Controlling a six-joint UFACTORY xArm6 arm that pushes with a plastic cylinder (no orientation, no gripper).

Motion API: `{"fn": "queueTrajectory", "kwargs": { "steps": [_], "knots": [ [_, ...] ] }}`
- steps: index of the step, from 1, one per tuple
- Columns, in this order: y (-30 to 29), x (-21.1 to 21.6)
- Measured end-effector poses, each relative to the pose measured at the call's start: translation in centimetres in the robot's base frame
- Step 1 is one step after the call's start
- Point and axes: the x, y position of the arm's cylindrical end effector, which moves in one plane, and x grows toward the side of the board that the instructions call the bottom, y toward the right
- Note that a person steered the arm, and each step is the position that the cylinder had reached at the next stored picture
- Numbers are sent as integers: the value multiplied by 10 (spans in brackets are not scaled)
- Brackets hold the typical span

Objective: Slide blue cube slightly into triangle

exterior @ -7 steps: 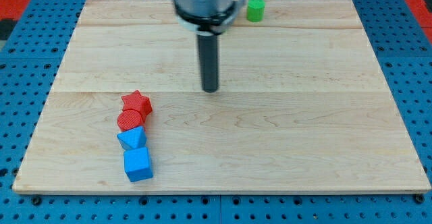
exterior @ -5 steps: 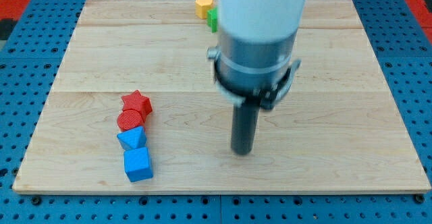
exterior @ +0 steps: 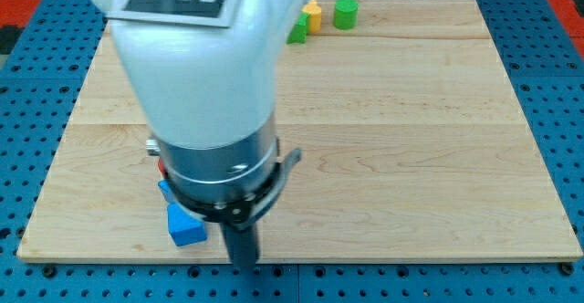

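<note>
The blue cube [exterior: 185, 229] lies near the board's bottom left edge, partly covered by my arm. Just above it only a sliver of the blue triangle [exterior: 164, 189] shows past the arm's collar; I cannot tell whether the two touch. My tip [exterior: 243, 260] is at the board's bottom edge, a short way to the right of the blue cube and apart from it. The red blocks above the triangle are hidden except for a small red edge [exterior: 161, 168].
At the view's top stand a green cylinder [exterior: 345, 13], a yellow block [exterior: 313, 15] and another green block [exterior: 298, 29] close together. The wooden board [exterior: 438, 157] sits on a blue pegboard. My arm's white body hides much of the board's left half.
My tip has moved from the board's upper middle down and left to the bottom edge beside the blue cube. The arm now hides the red blocks and most of the triangle.
</note>
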Motion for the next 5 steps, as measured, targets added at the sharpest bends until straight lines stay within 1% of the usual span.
{"fn": "queueTrajectory", "kwargs": {
  "steps": [1,2,3,4,5],
  "knots": [
    [-118,-5],
    [-170,-44],
    [-161,-116],
    [-145,-120],
    [-98,-114]
  ]
}}
